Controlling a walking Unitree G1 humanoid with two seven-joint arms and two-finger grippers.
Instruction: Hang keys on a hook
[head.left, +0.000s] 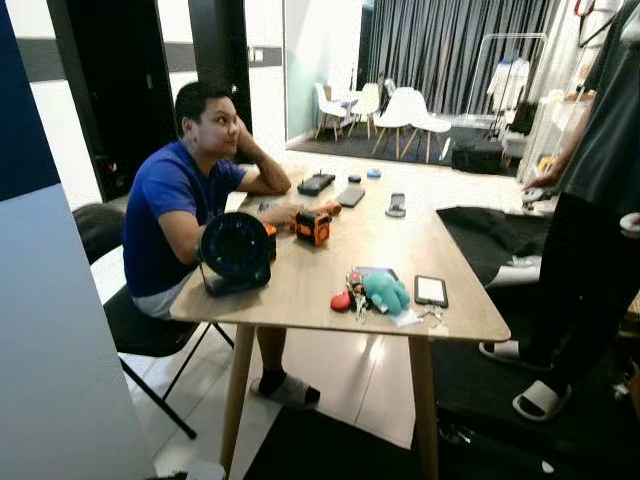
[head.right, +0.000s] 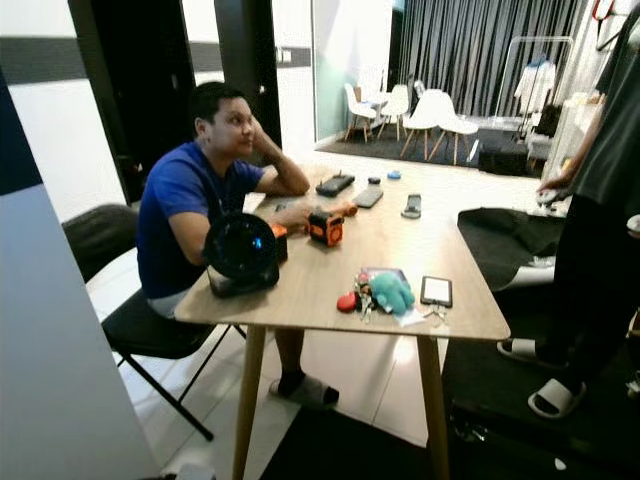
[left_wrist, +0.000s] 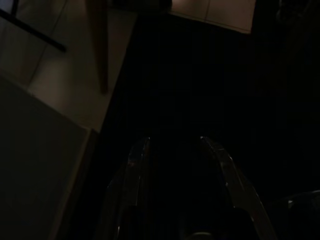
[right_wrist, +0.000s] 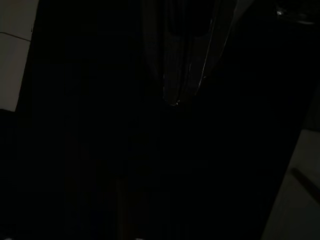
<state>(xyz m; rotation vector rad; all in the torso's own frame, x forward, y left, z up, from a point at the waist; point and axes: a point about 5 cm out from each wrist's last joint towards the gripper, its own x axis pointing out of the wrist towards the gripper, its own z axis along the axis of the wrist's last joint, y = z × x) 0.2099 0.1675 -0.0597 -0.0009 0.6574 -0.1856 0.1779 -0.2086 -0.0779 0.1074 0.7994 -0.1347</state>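
- Near the table's (head.left: 300, 300) front edge: keys (head.left: 357, 293) lie beside a teal plush (head.left: 385, 292), reachable.
- Left gripper (left_wrist: 175, 150) hangs idle, jaws apparently parted, empty.
- Right gripper (right_wrist: 180, 75): too dark, cannot tell.

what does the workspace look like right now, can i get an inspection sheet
surface: wooden table, light top, bare near its middle
job's things: keys lie near the table's front edge, beside a teal plush toy and a red tag; no hook seen
clutter: smartphone, black round fan, orange and black device, remote and other small gadgets at the far end
end effectors: left end effector hangs low over dark floor, fingers apart; right end effector in deep shade, state unclear
cables: nothing seen
surroundings: a seated person in a blue shirt at the table's left side, a standing person at its right, white chairs beyond
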